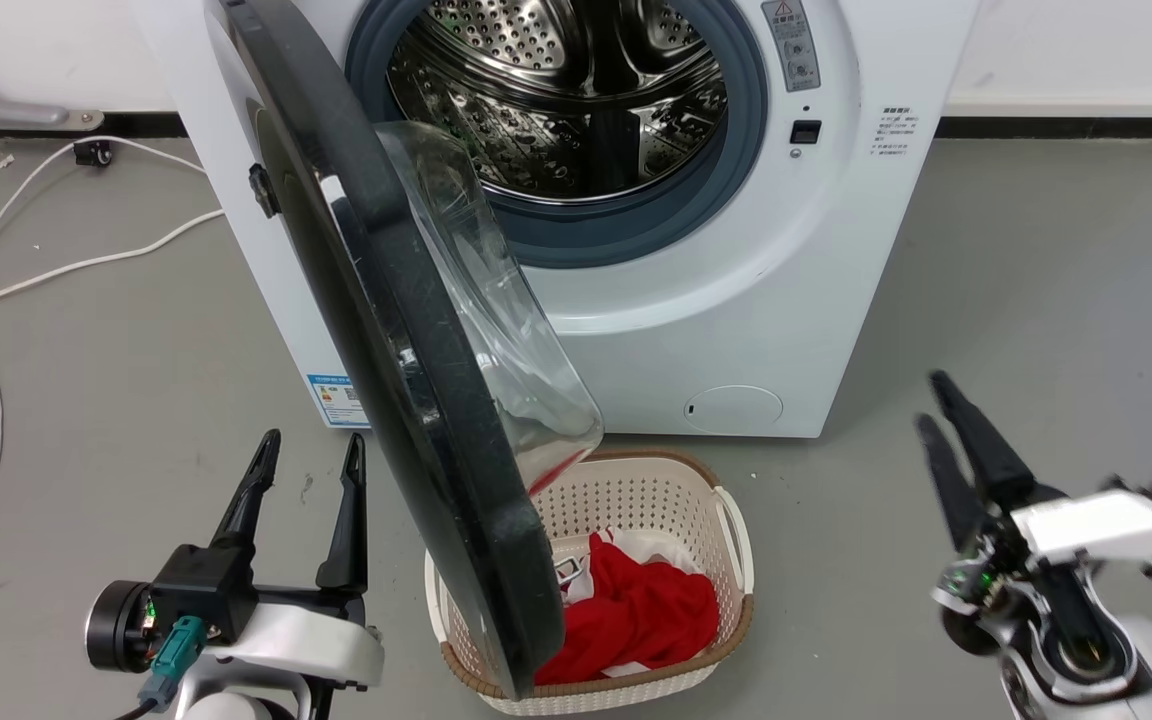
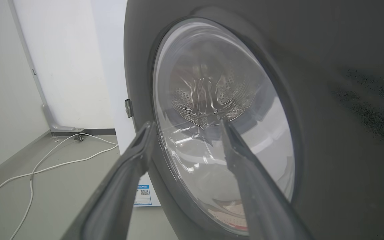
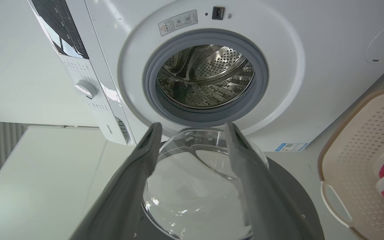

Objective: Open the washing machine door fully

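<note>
The washing machine door (image 1: 406, 330) stands part-open just right of our left pincer (image 1: 314, 440). That and the right pincer (image 1: 929, 400) gape empty. We judge the door must next swing wider.

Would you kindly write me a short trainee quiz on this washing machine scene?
1. True or false: the door is fully shut.
2. The red cloth lies in: A the drum, B the basket, C the floor?
3. Are the left hand and right hand open or shut?
Key: 1 false, the door stands swung out. 2 B. 3 Both open.
</note>
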